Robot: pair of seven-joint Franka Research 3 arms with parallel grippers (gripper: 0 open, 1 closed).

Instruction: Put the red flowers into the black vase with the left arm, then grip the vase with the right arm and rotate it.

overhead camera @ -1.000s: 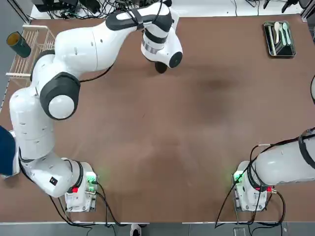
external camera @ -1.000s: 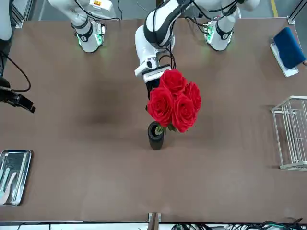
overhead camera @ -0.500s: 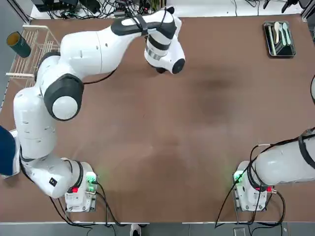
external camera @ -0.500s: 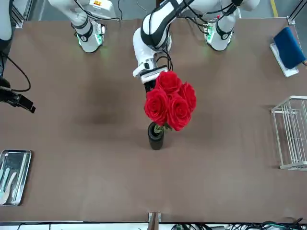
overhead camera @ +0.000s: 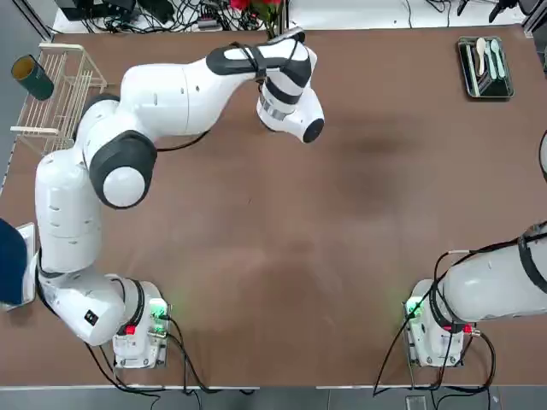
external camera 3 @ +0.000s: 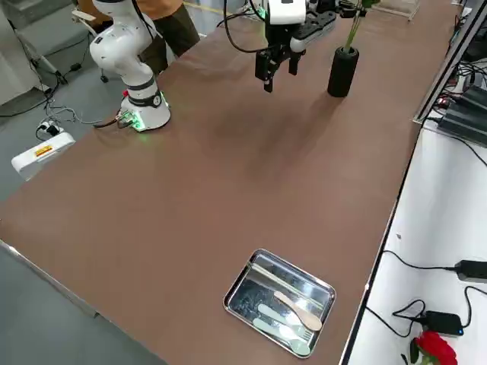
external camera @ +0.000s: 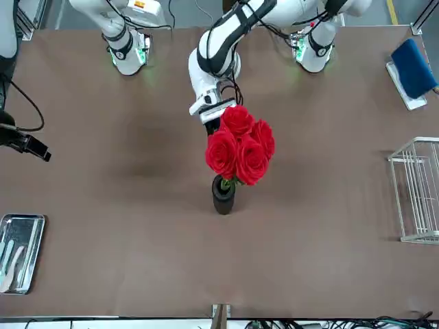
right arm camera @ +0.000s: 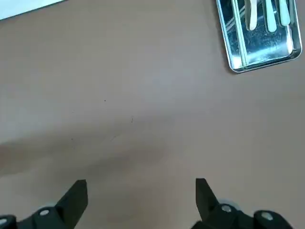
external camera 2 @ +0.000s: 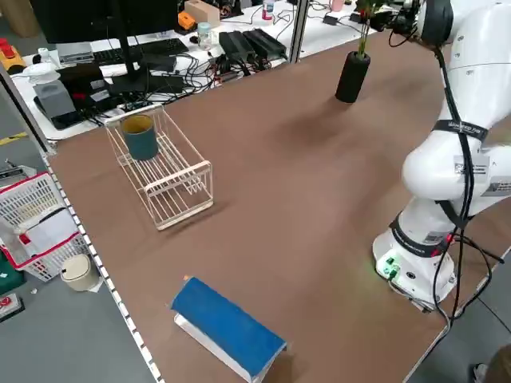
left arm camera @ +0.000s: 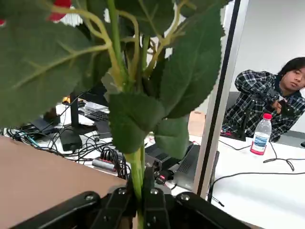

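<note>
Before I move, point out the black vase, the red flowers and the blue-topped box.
black vase (external camera 3: pixel 343 73), right side view, side wall
red flowers (external camera: pixel 239 145), front view, blooms
blue-topped box (external camera 2: pixel 227 324), left side view, blue top

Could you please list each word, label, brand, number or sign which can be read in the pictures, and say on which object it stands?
Not one text can be read with certainty.
Clear plastic bottle with red cap: its label carries print, too small to read.
White robot arm on the left: small labels with print, too small to read.
White box-shaped device on the floor: orange label, unreadable.
</note>
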